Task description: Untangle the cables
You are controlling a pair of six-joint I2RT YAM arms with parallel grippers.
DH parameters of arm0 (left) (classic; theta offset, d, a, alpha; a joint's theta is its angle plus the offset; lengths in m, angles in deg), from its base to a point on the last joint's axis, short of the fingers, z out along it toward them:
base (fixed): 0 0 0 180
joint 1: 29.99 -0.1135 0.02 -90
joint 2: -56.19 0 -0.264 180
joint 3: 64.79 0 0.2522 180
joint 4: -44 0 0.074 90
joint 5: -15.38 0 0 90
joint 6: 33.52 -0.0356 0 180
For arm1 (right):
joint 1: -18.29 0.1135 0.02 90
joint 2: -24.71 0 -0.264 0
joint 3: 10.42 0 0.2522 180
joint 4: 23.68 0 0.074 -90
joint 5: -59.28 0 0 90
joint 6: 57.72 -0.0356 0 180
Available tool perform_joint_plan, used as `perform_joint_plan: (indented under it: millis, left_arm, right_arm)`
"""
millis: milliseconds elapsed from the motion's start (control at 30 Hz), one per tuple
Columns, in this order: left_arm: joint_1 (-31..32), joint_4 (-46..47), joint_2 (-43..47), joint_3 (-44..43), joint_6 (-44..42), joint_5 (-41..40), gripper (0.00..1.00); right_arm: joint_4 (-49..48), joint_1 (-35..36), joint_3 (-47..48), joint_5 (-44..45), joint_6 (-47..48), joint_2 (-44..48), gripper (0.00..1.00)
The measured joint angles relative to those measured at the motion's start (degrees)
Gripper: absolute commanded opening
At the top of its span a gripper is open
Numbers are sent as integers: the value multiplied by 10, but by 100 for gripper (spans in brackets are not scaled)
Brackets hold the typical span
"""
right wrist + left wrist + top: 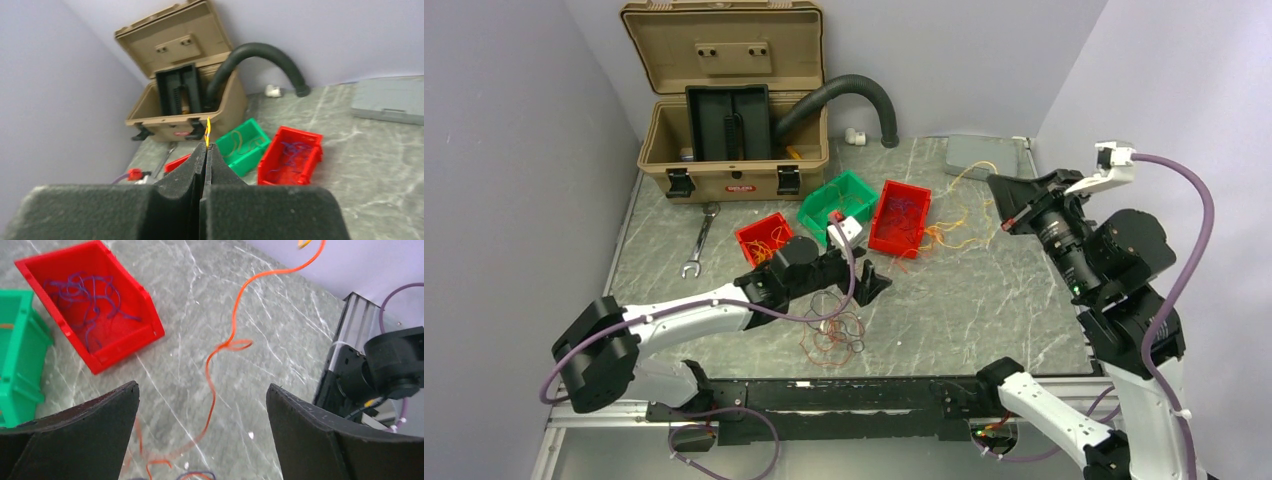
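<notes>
the loose pile of thin orange, red and dark purple cables (834, 335) lies in round loops on the grey marble table (984, 300), on the near side and a bit left of the middle. the left gripper (874, 282) is just beyond the pile, on its far right side, and points to the right. its two black foam fingers (100, 420) stand wide apart with a thin orange cable between them. in the left wrist view a long thin orange cable (220, 347) hangs in the air in a wavy line. it starts low between the fingers and runs away up to the far right. the right gripper (1004, 210) is up on the far right side and points left. its fingers are pressed tight together on a thin yellow-orange cable end (207, 131), which pokes straight up past the tips. more yellow-orange strands (954, 235) hang in the air between this gripper and the big red plastic bin (916, 190). that bin has purple cables (90, 300) in it. a green plastic bin (854, 178) sits just left of it.
</notes>
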Motion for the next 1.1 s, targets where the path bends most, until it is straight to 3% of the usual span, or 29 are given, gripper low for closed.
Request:
perform_joint_plan:
  millis: [100,133,167,200,233,267,400,533,700,933,1100]
  left_arm:
    - [0,31,-29,-17,-16,-5,98]
    - [0,40,-45,-27,-21,-6,90]
    - [0,46,-60,-37,-26,-5,75]
    - [0,57,-84,-53,-31,-2,53]
    - [0,63,-101,-64,-28,5,21]
    - [-1,68,-122,-80,-28,21,1]
    - [-2,90,-197,-125,-18,59,0]
    - [-16,117,-194,-70,12,54,0]
    - [-61,105,-127,30,38,38,0]
    - [-116,97,8,127,94,24,0]
    - [-130,41,70,141,103,12,0]
  right_arm:
    - [-19,0,0,-48,-19,-15,0]
    - [-26,0,0,-64,-25,-21,0]
    - [-31,0,0,-73,-31,-25,0]
    - [-37,0,0,-85,-39,-30,0]
    - [-41,0,0,-91,-44,-31,0]
    - [-44,0,0,-95,-48,-32,0]
    - [-45,1,0,-90,-57,-30,0]
    - [-29,1,3,-46,-56,-15,0]
    - [10,1,12,77,-39,19,0]
    - [30,1,12,336,14,78,0]
    - [29,2,2,393,38,98,0]
